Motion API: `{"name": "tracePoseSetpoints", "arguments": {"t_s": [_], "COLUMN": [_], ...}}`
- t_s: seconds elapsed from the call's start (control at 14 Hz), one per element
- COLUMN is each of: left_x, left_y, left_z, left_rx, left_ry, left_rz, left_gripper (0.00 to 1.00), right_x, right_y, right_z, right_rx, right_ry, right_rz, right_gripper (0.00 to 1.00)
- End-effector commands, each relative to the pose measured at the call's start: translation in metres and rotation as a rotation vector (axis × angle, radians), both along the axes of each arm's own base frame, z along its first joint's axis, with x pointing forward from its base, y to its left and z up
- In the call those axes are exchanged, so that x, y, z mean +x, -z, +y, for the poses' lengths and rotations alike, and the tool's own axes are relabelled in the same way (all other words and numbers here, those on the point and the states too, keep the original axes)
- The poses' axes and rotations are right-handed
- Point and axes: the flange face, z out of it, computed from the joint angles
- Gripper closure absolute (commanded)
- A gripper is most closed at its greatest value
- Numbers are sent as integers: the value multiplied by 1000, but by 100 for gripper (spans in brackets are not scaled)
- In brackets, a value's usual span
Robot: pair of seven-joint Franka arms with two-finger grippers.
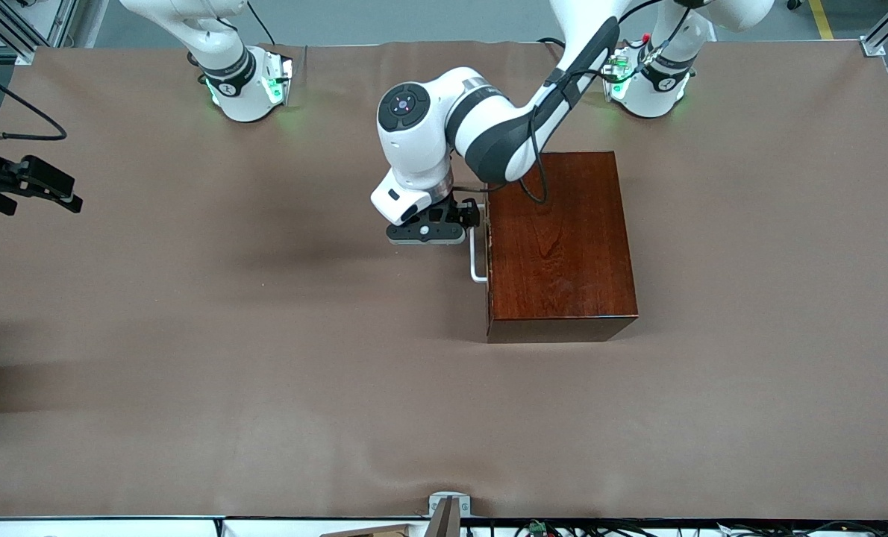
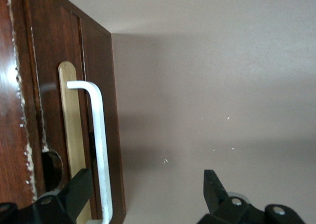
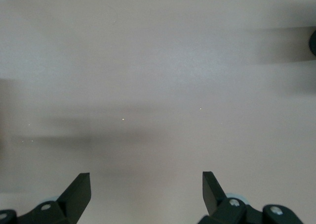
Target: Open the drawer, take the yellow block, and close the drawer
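A wide table (image 1: 227,358) covered in plain brown cloth fills the scene, with both arm bases set along its edge farthest from the front camera.

The left gripper (image 2: 143,197) is held low in front of the drawer (image 2: 74,135), its fingers (image 2: 79,189) spread apart, with the white handle (image 2: 98,150) standing between them: one finger is seen close against the drawer front, the other well out over bare cloth. Nothing is clamped yet. In the front view the left gripper (image 1: 444,224) is placed at the upper end of the handle (image 1: 476,261), just beside the dark red-brown box (image 1: 560,246).

The drawer is judged to be fully shut, so the first step, opening it, is the one in hand. The next move is expected to call for the fingers to be closed on the bar and the drawer to be drawn straight out toward the right arm's end of the table.

The yellow block is not seen anywhere; it is presumably inside the closed drawer.

The right gripper (image 3: 145,194) is held open over bare cloth at the right arm's end of the table, well apart from the box, and that arm is waiting. The cloth in front of the drawer is bare, so nothing is seen to obstruct the pull.
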Motion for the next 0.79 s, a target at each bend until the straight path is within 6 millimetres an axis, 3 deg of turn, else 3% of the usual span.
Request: {"name": "tracePoseSetpoints", "arguments": {"t_s": [0.0,0.72], "left_x": [3,5], "left_y": [11,42], "left_z": [6,21], "left_rx": [32,71], "left_ry": [66,-68], "left_rz": [-1,28], "left_gripper": [0,0], "right_x": [0,0], "right_y": [-5,-5], "right_z": [-3,-2], "right_rx": [5,5], "right_ry": [8,7], "right_rz": [-3,-3], "right_gripper": [0,0]}}
